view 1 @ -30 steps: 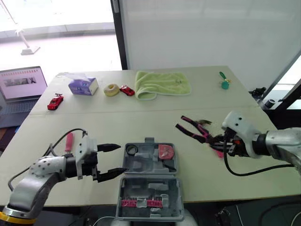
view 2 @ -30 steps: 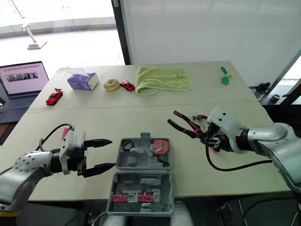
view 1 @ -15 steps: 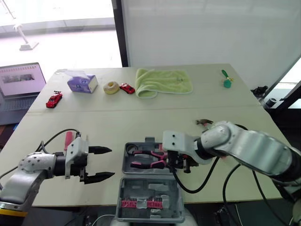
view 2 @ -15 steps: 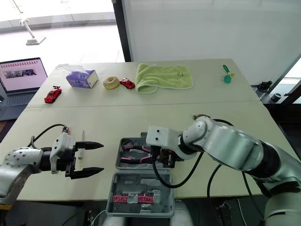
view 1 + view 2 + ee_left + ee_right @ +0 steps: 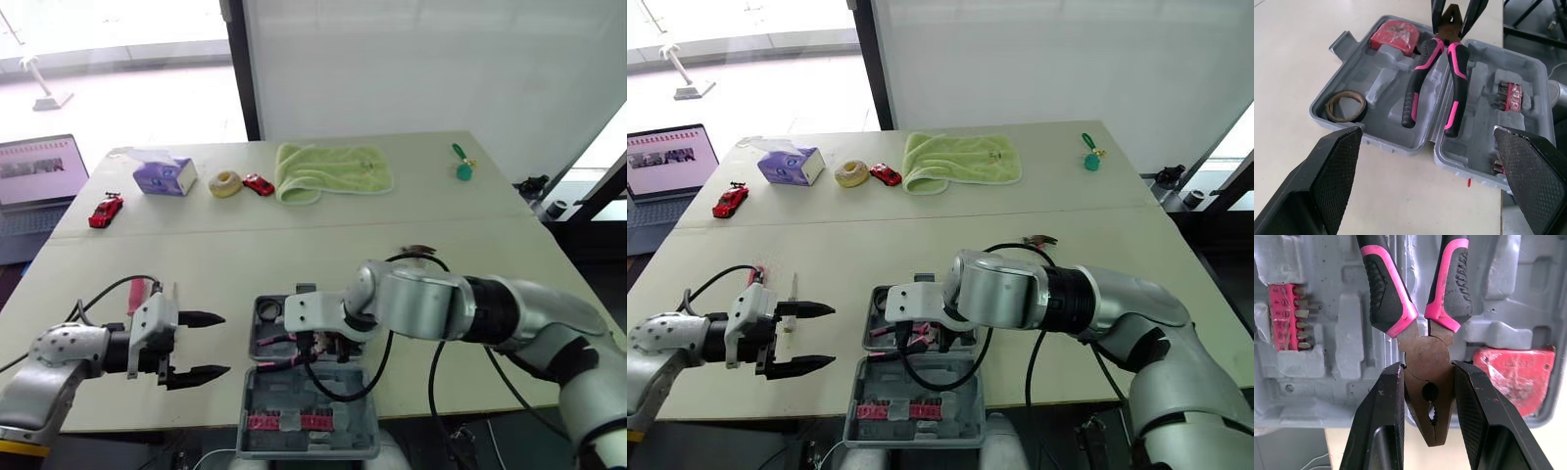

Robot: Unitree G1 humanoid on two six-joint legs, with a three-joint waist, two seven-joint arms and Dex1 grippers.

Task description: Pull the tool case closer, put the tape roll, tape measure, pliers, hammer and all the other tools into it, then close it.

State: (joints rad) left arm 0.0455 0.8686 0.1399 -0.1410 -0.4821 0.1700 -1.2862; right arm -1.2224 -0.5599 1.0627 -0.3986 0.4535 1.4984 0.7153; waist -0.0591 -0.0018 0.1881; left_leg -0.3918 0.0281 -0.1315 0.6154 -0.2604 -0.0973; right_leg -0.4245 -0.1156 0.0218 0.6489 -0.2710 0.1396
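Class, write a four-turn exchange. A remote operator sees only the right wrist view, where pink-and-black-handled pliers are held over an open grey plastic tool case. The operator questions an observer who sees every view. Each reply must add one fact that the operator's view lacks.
Operator: My right gripper grips the pink-and-black-handled pliers by the head, over the open grey plastic tool case. Is anything packed that I cannot see?
Observer: Yes. A black tape roll lies flat in a corner pocket of the case.
Operator: And my other arm?
Observer: The left gripper is on the robot's left of the case, fingers open, not touching it.
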